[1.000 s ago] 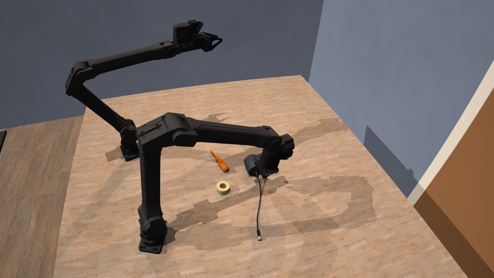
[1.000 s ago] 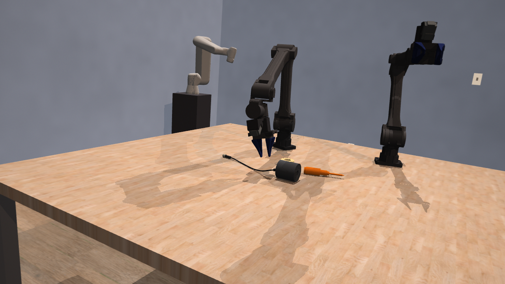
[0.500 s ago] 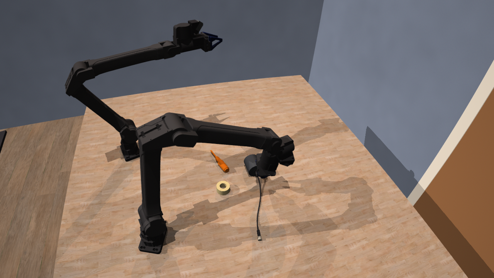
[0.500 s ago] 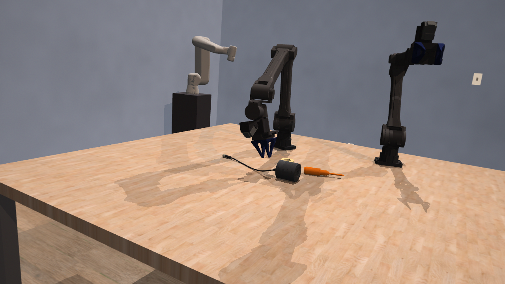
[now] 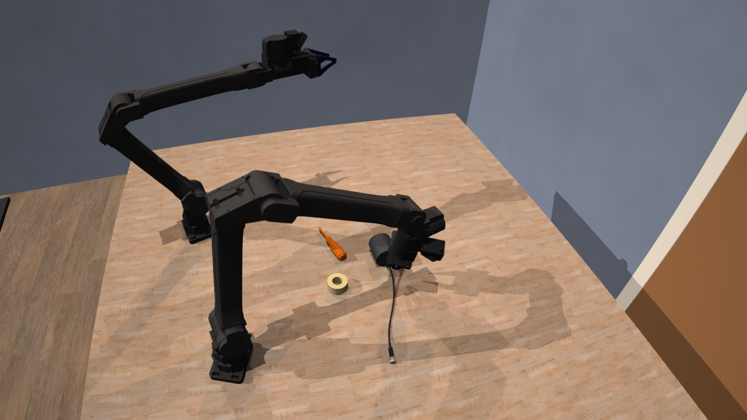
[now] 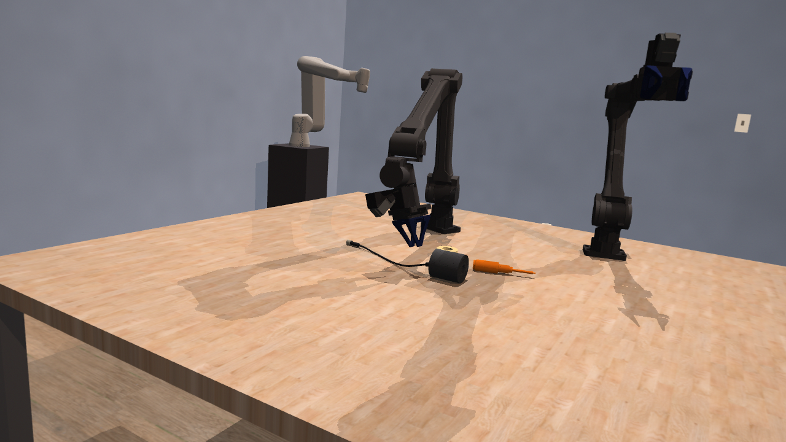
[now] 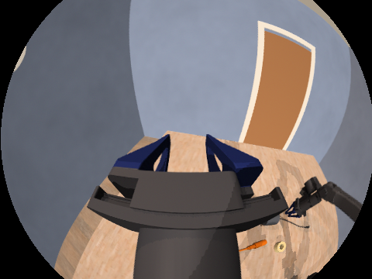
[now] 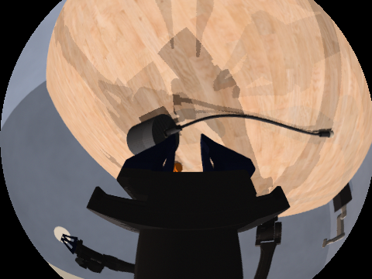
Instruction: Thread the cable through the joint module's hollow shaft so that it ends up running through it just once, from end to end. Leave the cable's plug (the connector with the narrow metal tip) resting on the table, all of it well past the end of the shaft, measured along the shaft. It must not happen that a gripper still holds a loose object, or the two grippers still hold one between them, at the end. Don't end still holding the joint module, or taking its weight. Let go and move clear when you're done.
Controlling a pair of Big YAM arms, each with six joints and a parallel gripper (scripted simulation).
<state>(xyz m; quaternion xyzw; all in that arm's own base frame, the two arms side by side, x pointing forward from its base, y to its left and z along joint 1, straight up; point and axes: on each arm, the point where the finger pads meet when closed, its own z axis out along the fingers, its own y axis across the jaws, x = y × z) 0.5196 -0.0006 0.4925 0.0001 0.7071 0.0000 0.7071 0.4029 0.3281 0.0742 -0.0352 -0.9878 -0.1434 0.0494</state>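
The dark cylindrical joint module point(image 5: 379, 248) lies on its side on the table; it also shows in the exterior view point(image 6: 448, 264) and in the right wrist view point(image 8: 150, 135). A black cable point(image 5: 390, 308) leaves one end face of the module and curves across the table to its plug point(image 5: 391, 359) point(image 6: 351, 242) point(image 8: 325, 132), which rests on the wood. The module's other end is hidden. My right gripper point(image 6: 413, 240) hangs just above and beside the module's cable end, with its fingers apart and nothing between them. My left gripper point(image 5: 328, 59) point(image 7: 187, 138) is raised high, open and empty.
An orange screwdriver point(image 5: 332, 244) lies beside the module, on the side away from the cable. A roll of tape point(image 5: 338, 282) lies near the module. A white robot arm on a dark pedestal point(image 6: 313, 99) stands beyond the table.
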